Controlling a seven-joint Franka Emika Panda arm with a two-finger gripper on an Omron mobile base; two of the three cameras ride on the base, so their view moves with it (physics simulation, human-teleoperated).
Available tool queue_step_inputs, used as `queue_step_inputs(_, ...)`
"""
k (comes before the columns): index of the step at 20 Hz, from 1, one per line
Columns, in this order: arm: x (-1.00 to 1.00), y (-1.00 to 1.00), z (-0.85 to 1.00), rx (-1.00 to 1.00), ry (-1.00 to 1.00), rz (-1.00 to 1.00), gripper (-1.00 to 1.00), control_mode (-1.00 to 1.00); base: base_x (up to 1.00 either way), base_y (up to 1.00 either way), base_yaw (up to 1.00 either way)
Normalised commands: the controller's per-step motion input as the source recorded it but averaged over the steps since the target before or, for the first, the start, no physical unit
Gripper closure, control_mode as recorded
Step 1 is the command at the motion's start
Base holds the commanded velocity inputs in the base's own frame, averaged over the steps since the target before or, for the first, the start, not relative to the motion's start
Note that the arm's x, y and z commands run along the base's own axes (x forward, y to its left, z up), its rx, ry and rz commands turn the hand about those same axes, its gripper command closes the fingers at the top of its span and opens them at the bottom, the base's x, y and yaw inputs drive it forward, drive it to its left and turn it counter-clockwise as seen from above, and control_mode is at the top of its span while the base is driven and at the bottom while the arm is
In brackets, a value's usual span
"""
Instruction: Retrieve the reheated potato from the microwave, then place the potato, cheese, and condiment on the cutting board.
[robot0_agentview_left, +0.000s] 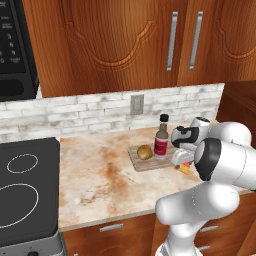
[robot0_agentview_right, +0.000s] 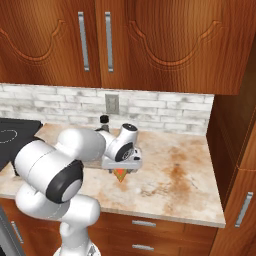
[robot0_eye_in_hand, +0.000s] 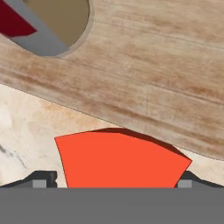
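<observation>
The cheese (robot0_eye_in_hand: 122, 159), an orange wedge, sits between my gripper's (robot0_eye_in_hand: 116, 180) two fingertips, which stand open with a gap beside it; the gripper is not yet shut on it. From the base views the gripper (robot0_agentview_left: 182, 161) points down just right of the cutting board (robot0_agentview_left: 145, 163), with the cheese (robot0_agentview_left: 185, 169) under it at counter height. On the board stand the golden-brown potato (robot0_agentview_left: 144, 152) and the condiment (robot0_agentview_left: 161, 137) bottle. In the hand view the cheese's far corner overlaps the board's (robot0_eye_in_hand: 144, 87) edge. The microwave (robot0_agentview_left: 15, 45) hangs black at the upper left. My arm hides most of the board in the right base view; the cheese (robot0_agentview_right: 120, 174) peeks out below the gripper (robot0_agentview_right: 121, 167).
A black stovetop (robot0_agentview_left: 25, 190) lies left of the marbled counter (robot0_agentview_left: 100, 180). Wooden cabinets (robot0_agentview_left: 125, 40) hang above, a brick backsplash with an outlet (robot0_agentview_left: 137, 104) runs behind. A tall wooden side panel (robot0_agentview_right: 235, 140) bounds the counter on the right.
</observation>
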Motion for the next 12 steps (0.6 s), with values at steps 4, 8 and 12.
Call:
queue_step_inputs(4,-0.05,0.01,0.00,0.00,0.00,0.00,1.00,-1.00,0.00,0.00,0.00)
queue_step_inputs(8,-0.07,0.00,-0.03,0.00,0.00,0.00,1.00,-1.00,0.00,0.00,0.00)
queue_step_inputs(12,-0.07,-0.02,0.05,0.00,-0.07,0.00,1.00,-1.00,0.00,0.00,0.00)
